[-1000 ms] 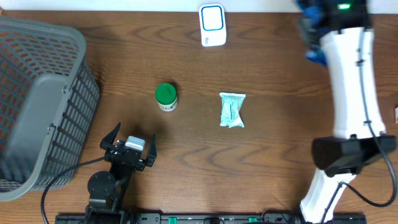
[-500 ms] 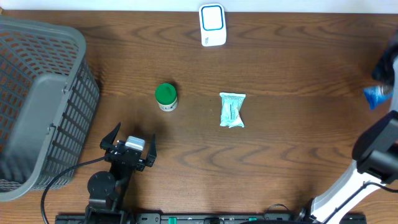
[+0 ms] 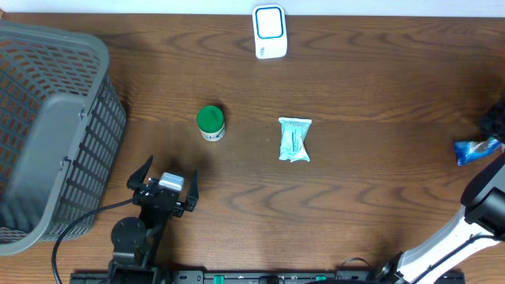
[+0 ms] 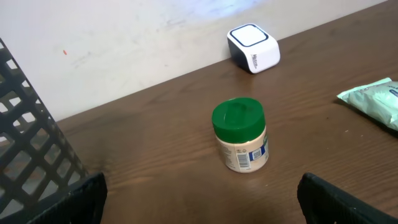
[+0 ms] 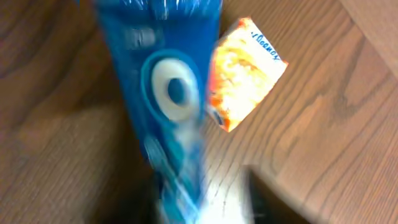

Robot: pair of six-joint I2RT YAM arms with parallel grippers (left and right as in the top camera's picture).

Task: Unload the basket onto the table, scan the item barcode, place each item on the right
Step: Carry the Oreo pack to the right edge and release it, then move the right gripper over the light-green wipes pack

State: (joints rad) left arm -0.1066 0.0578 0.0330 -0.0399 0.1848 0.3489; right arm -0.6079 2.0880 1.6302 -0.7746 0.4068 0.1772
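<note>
From overhead, my left hand (image 3: 166, 189) stood open at 7 o'clock on the counter (image 3: 355, 79). The green-lidded jar (image 3: 211, 123) lay at its 1 o'clock, far nearer it than my right hand (image 3: 491, 130) at 3 o'clock. My left wrist showed the jar upright, its barcode (image 4: 239, 160) facing me. My right wrist showed a blurred blue packet (image 5: 165, 106); whether that hand gripped it, I couldn't tell.
</note>
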